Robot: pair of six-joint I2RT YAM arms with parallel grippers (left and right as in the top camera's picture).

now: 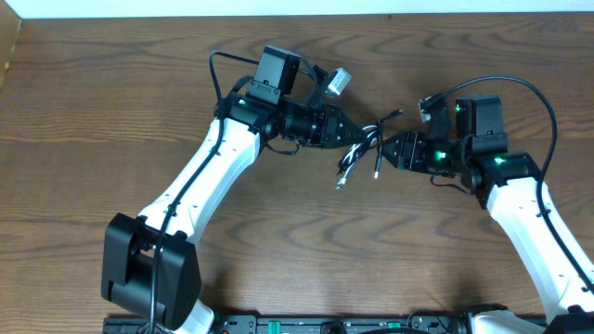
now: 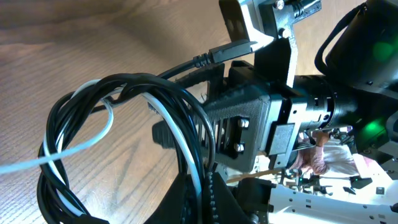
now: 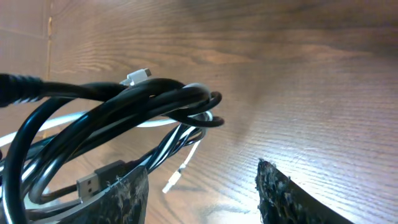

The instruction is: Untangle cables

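the left arm (image 1: 213, 158) reaches from its base at the lower left corner of the wooden table (image 1: 111, 93) toward the centre. the left claw (image 1: 355, 133) is pressed together and clamped on the cable bundle (image 1: 362, 148). in the left wrist view the strands run together into the grip at the bottom of the frame.

the bundle sits at mid-table, between the two claws. the black cable (image 2: 137, 79) forms several overlapping loops. the white cable (image 2: 176, 134) threads through those loops. the two remain tangled. loose ends fan out of the bundle toward the near edge of the table, one ending in a small pale plug (image 1: 342, 183).

the right claw (image 1: 388, 151) is just beside the bundle on its right. its fingers stand apart, with bare table showing between them in the right wrist view. the black loops lie across its left finger (image 3: 118, 199), and a flat metal plug (image 3: 93, 182) rests against that finger. a small white plug (image 3: 138, 76) sits on top of the loops.

the right arm (image 1: 529, 213) comes in from the lower right.
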